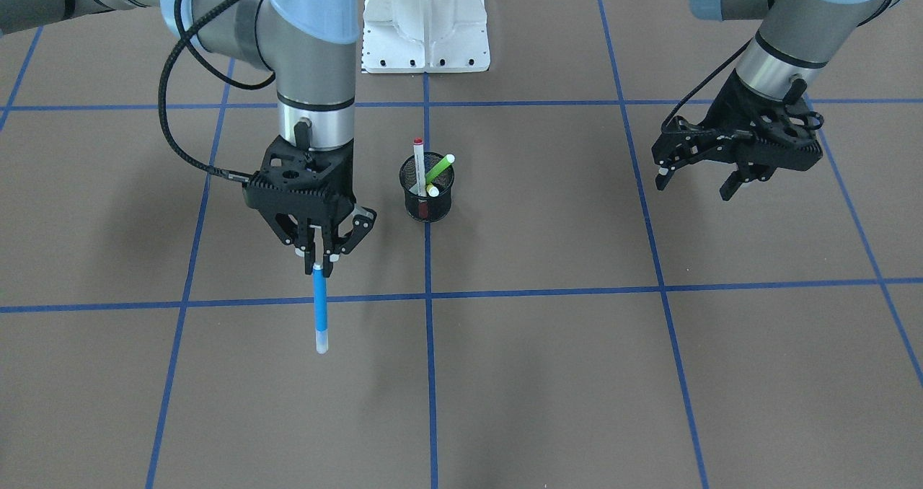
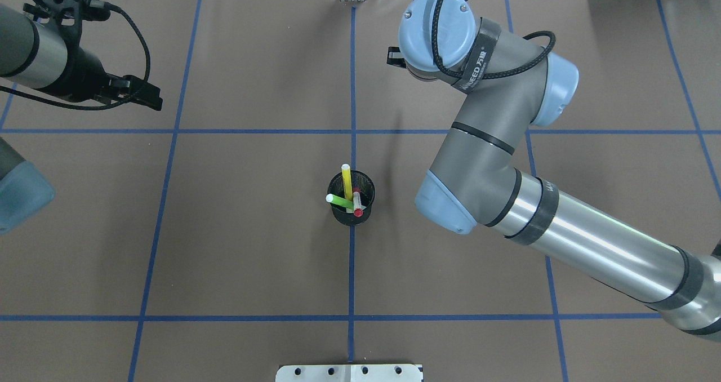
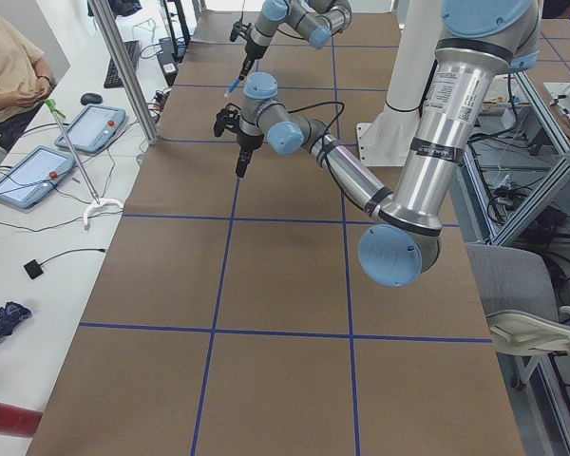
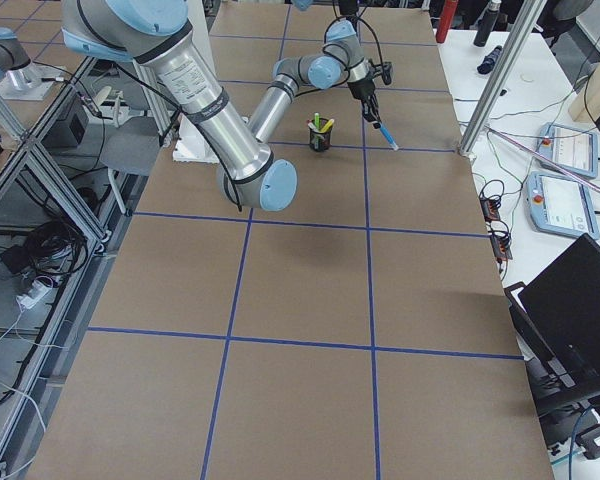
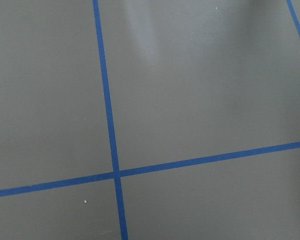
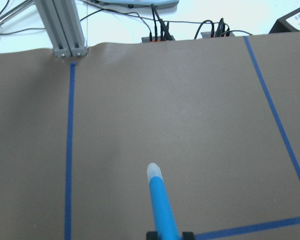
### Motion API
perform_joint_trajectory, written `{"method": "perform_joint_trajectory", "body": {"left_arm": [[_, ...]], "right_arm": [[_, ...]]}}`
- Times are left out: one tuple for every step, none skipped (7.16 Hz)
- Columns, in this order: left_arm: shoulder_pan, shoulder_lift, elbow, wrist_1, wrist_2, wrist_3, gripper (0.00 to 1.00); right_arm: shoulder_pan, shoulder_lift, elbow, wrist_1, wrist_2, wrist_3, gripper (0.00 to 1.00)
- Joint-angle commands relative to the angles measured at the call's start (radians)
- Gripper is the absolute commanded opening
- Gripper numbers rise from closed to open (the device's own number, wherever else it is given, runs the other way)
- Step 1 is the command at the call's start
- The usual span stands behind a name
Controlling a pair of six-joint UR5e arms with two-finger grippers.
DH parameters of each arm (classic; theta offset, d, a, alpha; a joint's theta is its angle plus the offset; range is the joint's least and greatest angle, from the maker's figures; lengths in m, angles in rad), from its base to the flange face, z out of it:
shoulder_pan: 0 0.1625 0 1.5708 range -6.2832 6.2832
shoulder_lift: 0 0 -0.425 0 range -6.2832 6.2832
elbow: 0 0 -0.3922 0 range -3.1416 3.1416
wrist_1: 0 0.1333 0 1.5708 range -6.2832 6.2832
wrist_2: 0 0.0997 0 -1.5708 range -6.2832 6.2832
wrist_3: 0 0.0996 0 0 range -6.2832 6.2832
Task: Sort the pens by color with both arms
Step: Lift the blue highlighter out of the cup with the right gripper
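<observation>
Blue pen (image 1: 320, 312), clamped in right pincer (image 1: 317, 258), hangs clear of cup (image 1: 427, 205).

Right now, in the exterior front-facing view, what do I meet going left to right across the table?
black two-finger right gripper, shut on the slim blue pen → black mesh cup → black two-finger left gripper, open and empty

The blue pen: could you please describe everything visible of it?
The blue pen is a slim, plastic-looking marker with a bright blue barrel and a pale translucent cap at its free end. The right gripper is shut on its other end, holding it cap-down over the brown table, apart from the black mesh cup. The cap is clear of the table.
</observation>
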Motion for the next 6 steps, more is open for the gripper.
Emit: {"method": "perform_joint_trajectory", "body": {"left_arm": [[0.017, -0.001, 0.0, -0.002, 0.001, -0.013, 1.0], [0.019, -0.003, 0.0, -0.002, 0.01, -0.015, 1.0], [0.028, -0.006, 0.001, -0.002, 0.013, -0.021, 1.0], [0.031, -0.008, 0.003, -0.002, 0.014, -0.021, 1.0], [0.031, -0.008, 0.003, -0.002, 0.014, -0.021, 1.0], [0.031, -0.008, 0.003, -0.002, 0.014, -0.021, 1.0]], "right_arm": [[0.0, -0.026, -0.214, 0.26, -0.171, 0.022, 0.0], [-0.008, -0.076, -0.23, 0.357, -0.237, 0.029, 0.0], [-0.032, -0.115, -0.235, 0.443, -0.289, 0.079, 0.0], [-0.062, -0.118, -0.247, 0.463, -0.335, 0.091, 0.0], [-0.098, -0.126, -0.247, 0.464, -0.377, 0.151, 0.0], [-0.129, -0.128, -0.247, 0.464, -0.418, 0.17, 0.0]]}}
